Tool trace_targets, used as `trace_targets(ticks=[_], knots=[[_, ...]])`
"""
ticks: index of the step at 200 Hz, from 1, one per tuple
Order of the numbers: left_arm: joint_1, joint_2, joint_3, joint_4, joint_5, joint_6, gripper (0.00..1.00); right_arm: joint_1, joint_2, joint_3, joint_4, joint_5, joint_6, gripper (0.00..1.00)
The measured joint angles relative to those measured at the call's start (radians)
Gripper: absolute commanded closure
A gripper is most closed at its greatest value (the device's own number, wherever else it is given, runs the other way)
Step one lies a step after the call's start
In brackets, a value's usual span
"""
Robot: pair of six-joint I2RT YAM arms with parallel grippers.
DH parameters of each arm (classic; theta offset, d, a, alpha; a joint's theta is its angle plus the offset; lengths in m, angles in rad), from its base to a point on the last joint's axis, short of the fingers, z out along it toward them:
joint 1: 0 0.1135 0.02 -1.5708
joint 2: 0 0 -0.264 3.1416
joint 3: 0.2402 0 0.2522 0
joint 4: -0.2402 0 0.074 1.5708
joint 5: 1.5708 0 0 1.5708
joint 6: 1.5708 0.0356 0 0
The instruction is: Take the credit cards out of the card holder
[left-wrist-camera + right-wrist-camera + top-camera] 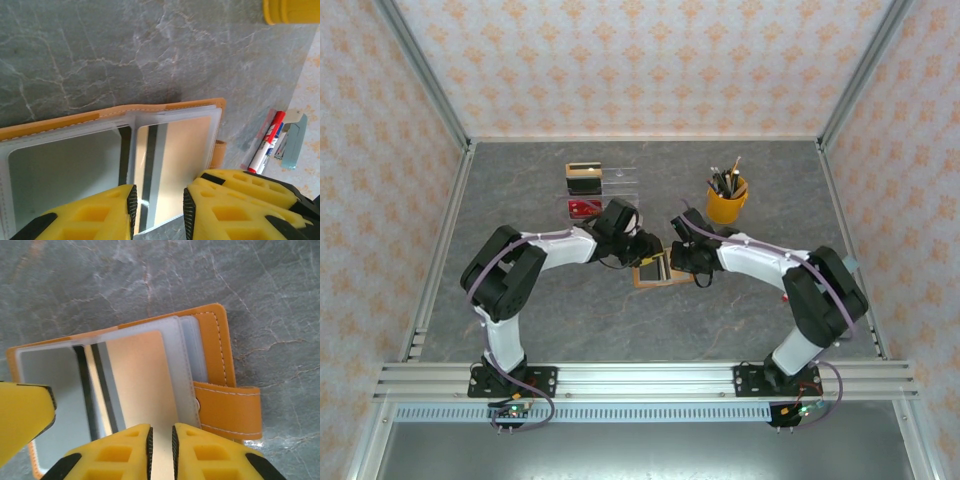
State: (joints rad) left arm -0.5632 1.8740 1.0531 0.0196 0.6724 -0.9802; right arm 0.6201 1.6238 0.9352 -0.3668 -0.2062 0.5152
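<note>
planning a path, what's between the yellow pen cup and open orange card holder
Bare grey marble table, left wrist view; top view: right arm overhangs it.

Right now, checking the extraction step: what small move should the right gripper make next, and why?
Probably close the right gripper fully and pull back: it straddles the near edge of a card in the open card holder, with a narrow gap left, while the left gripper sits at the sleeves beside it.
</note>
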Motion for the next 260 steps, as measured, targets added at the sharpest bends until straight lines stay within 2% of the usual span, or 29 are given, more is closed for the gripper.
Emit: trace_targets(ticks=[44, 167, 220, 260], knots=[[0.0, 0.047, 0.013, 0.008, 0.023, -0.011, 0.67, -0.027, 0.051, 0.0, 0.002, -0.002, 0.022, 0.8], [-0.012, 0.093, 0.072, 0.006, 0.037, -0.001, 0.67, -0.041, 0.055, 0.0, 0.006, -0.033, 0.063, 0.81], [-0.012, 0.097, 0.084, -0.01, 0.045, 0.047, 0.67, -0.059, 0.055, -0.006, 0.017, -0.066, 0.072, 0.81], [-0.012, 0.106, 0.104, -0.032, 0.053, 0.129, 0.66, -0.105, 0.045, -0.036, 0.065, -0.154, 0.089, 0.81]])
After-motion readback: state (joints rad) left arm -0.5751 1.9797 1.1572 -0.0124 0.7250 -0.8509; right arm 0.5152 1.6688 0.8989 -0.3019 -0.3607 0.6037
